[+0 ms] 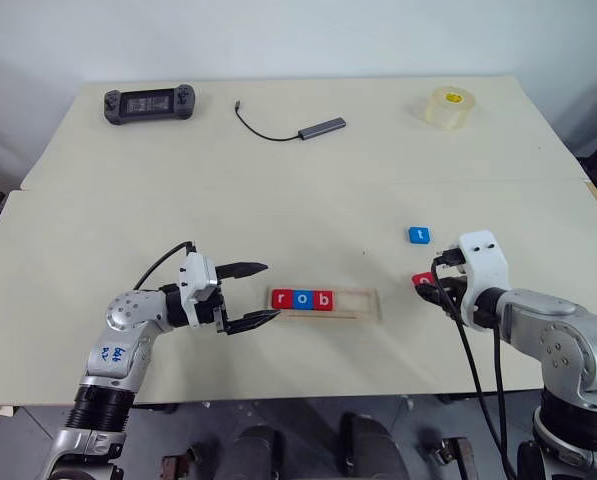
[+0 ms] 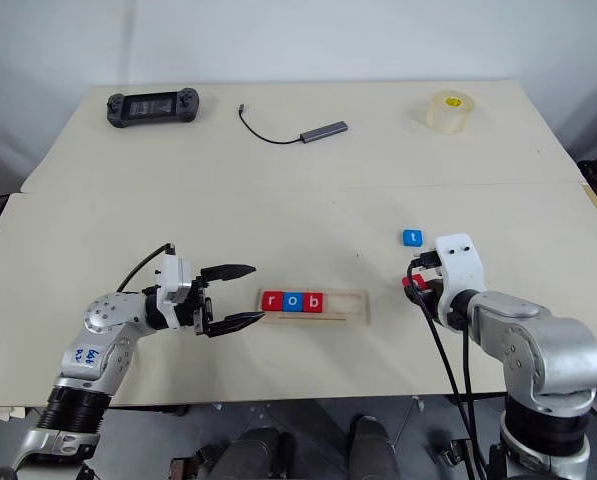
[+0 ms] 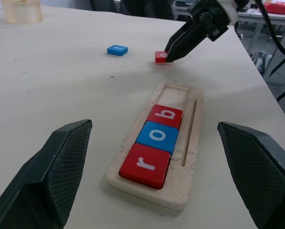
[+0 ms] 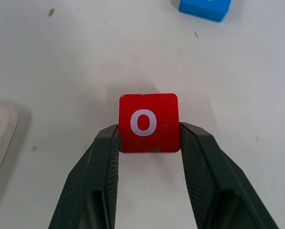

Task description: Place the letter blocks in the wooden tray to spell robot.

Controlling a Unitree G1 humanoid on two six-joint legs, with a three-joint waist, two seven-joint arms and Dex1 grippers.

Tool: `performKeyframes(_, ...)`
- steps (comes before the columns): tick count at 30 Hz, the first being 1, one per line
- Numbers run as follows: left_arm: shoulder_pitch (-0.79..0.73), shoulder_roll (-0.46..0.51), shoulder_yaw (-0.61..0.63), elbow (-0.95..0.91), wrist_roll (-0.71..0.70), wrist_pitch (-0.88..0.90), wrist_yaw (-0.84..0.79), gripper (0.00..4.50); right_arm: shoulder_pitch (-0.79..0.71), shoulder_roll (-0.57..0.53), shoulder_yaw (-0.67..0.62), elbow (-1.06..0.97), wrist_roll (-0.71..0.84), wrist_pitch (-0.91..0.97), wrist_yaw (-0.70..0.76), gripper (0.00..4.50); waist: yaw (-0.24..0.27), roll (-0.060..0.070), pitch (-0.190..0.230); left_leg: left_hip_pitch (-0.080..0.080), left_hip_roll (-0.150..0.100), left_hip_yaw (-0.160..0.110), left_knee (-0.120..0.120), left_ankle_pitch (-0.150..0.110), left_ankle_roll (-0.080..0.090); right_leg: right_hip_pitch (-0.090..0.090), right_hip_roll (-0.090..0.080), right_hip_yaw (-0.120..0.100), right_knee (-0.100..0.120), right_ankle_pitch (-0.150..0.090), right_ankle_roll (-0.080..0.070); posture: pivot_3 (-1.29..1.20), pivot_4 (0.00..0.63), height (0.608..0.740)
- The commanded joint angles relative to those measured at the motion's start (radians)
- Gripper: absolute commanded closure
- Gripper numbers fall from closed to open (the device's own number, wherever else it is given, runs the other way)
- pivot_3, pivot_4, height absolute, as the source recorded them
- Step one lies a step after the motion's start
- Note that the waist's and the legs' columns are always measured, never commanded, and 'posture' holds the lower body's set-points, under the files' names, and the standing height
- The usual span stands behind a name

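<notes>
Right wrist view: right claw (image 4: 149, 143) pinches the red o block (image 4: 148, 122); left claw (image 1: 250, 295) gapes empty beside the wooden tray (image 1: 363, 300).

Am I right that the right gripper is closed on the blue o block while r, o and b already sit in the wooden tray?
Not quite: the o block in the right gripper is red, as the right wrist view shows. The r, o and b blocks do sit in the wooden tray.
</notes>
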State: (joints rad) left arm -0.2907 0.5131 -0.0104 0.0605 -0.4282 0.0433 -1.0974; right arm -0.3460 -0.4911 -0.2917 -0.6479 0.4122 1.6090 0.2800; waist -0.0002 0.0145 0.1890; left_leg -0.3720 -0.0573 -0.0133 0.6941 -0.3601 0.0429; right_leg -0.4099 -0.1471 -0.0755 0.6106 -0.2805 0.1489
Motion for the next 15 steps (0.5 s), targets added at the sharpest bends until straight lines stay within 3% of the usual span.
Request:
performKeyframes(1,-0.02,-0.001,0.002,0.017,0.004,-0.023,-0.026,0.0,0.067,0.036,-0.022,-0.082,0.033,0.005,-0.024,2.99,0.001,0.0,0.0,0.0,0.0,0.0,0.0,0.0,0.0,0.0,0.0,0.0,0.0,0.0,0.0,0.0,0.15,0.74)
performKeyframes(6,-0.022,-0.004,0.003,0.022,0.005,-0.03,-0.032,0.0,0.089,0.08,-0.023,-0.098,0.065,0.005,-0.057,1.32,0.0,-0.001,0.0,0.0,0.0,0.0,0.0,0.0,0.0,0.0,0.0,0.0,0.0,0.0,0.0,0.0,0.15,0.74)
performKeyframes(10,-0.013,-0.002,0.009,0.018,0.006,-0.034,-0.03,0.0,0.085,-0.014,-0.042,-0.067,0.121,0.005,-0.009,0.07,0.0,-0.001,0.0,0.0,0.0,0.0,0.0,0.0,0.0,0.0,0.0,0.0,0.0,0.0,0.0,0.0,0.15,0.74)
performKeyframes(12,-0.005,-0.001,0.014,0.014,0.006,-0.035,-0.026,0.0,0.067,-0.108,-0.056,-0.031,0.154,0.005,0.07,0.03,0.004,-0.001,0.0,0.0,-0.001,0.0,0.001,0.0,0.001,0.0,-0.001,0.0,0.0,0.0,0.0,0.0,0.15,0.74)
performKeyframes(15,0.002,0.003,0.022,0.01,0.007,-0.04,-0.019,0.0,0.116,-0.311,-0.013,0.042,0.177,-0.193,0.271,0.03,0.007,-0.001,0.0,0.0,-0.002,0.0,0.001,0.0,0.001,0.001,-0.001,0.0,-0.001,0.0,0.0,0.0,0.15,0.74)
